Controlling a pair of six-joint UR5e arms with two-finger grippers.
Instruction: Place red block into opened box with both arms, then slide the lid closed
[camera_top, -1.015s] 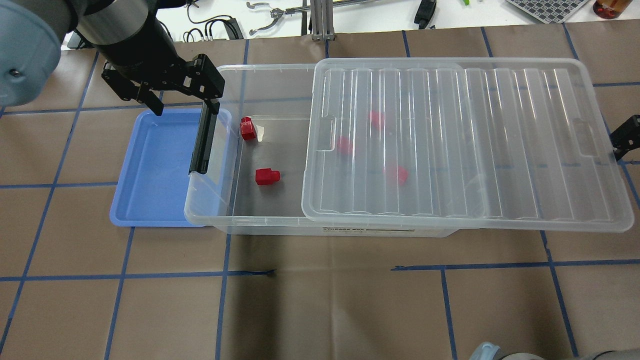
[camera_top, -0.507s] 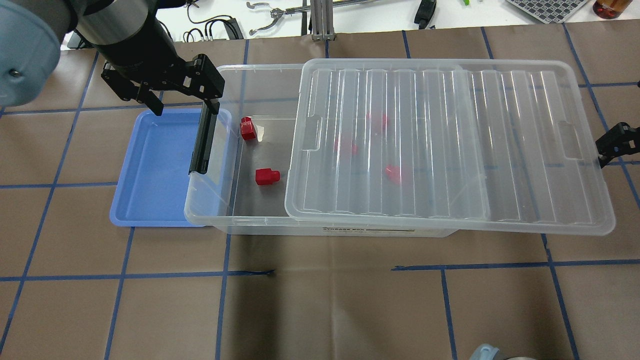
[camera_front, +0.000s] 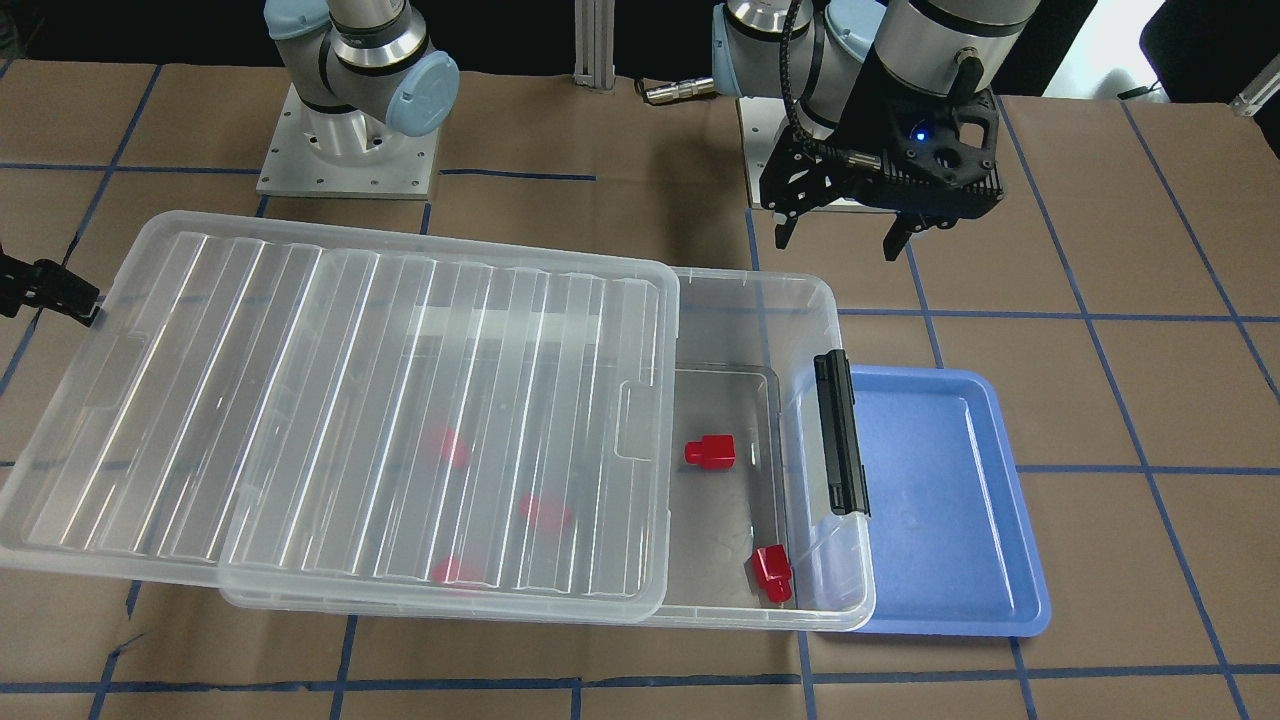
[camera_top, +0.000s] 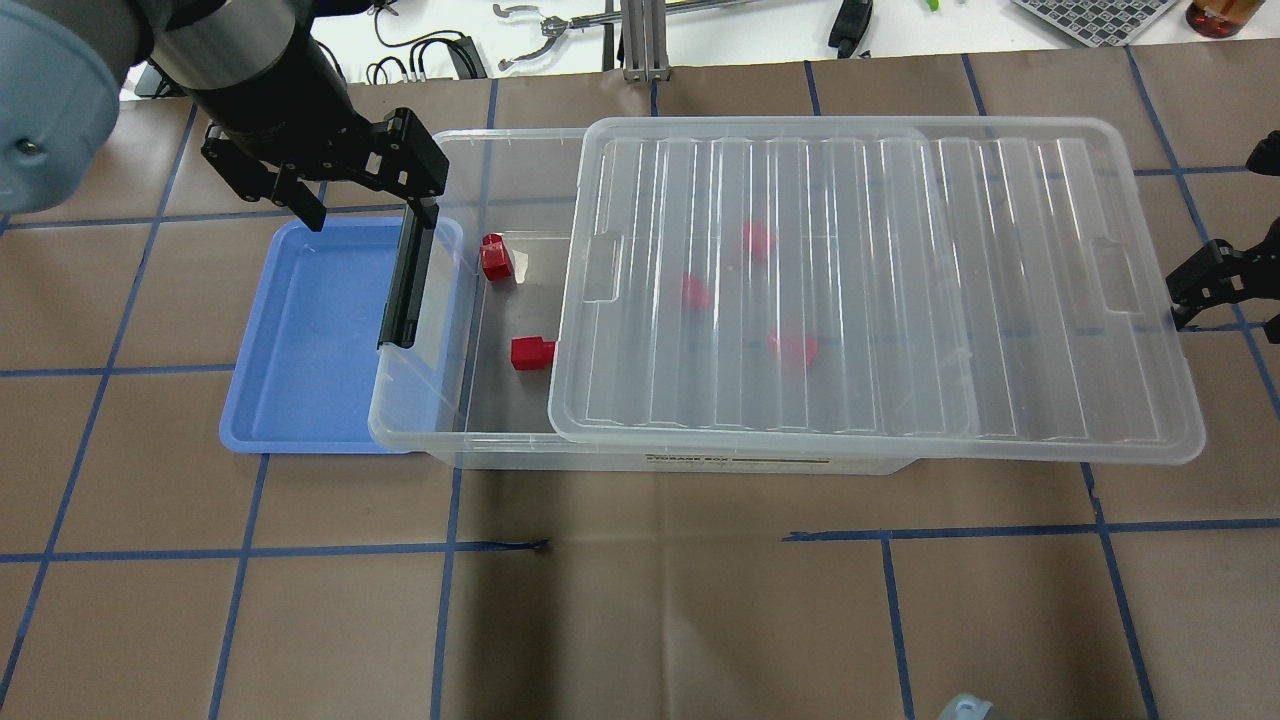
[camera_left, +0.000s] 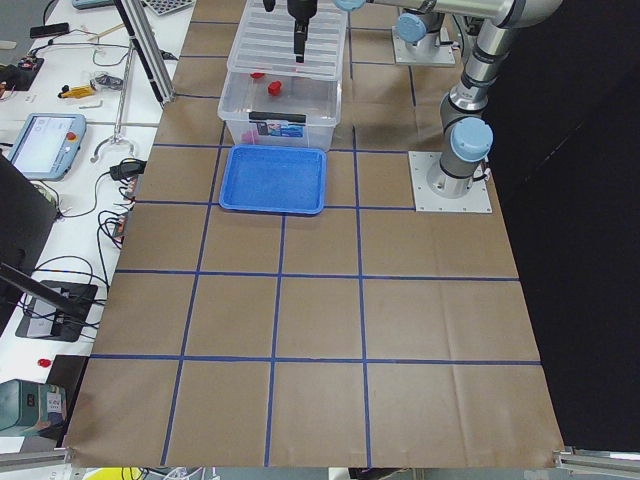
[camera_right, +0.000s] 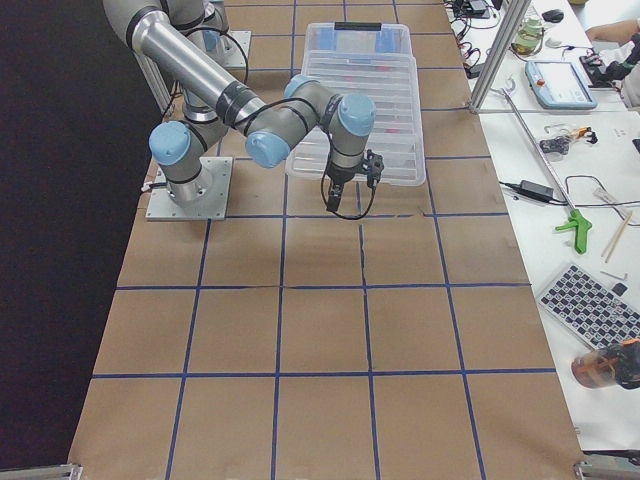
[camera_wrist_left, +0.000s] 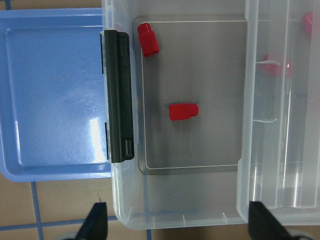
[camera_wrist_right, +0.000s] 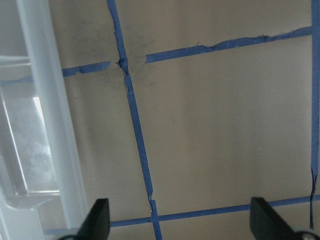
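Observation:
The clear box (camera_top: 700, 462) lies lengthwise on the table, its black latch (camera_top: 405, 290) on the left end. Its ridged lid (camera_top: 880, 290) covers most of it and overhangs the right end. Two red blocks (camera_top: 495, 258) (camera_top: 532, 352) lie in the uncovered left strip, and three more show blurred through the lid. My left gripper (camera_top: 370, 205) hangs open and empty over the near side of the box's left end. My right gripper (camera_top: 1232, 300) is open and empty, its nearer finger against the lid's right short edge; the wrist view shows that lid rim (camera_wrist_right: 50, 125) beside it.
A blue tray (camera_top: 310, 330) sits against the box's latch end, partly under it. Tools and cables lie on the white bench (camera_top: 720, 25) behind the table. The arm bases (camera_front: 345, 150) stand on the robot's side.
The lid has slid left over the box, narrowing the uncovered strip, and the right gripper has followed at its right edge. The left arm has stayed still.

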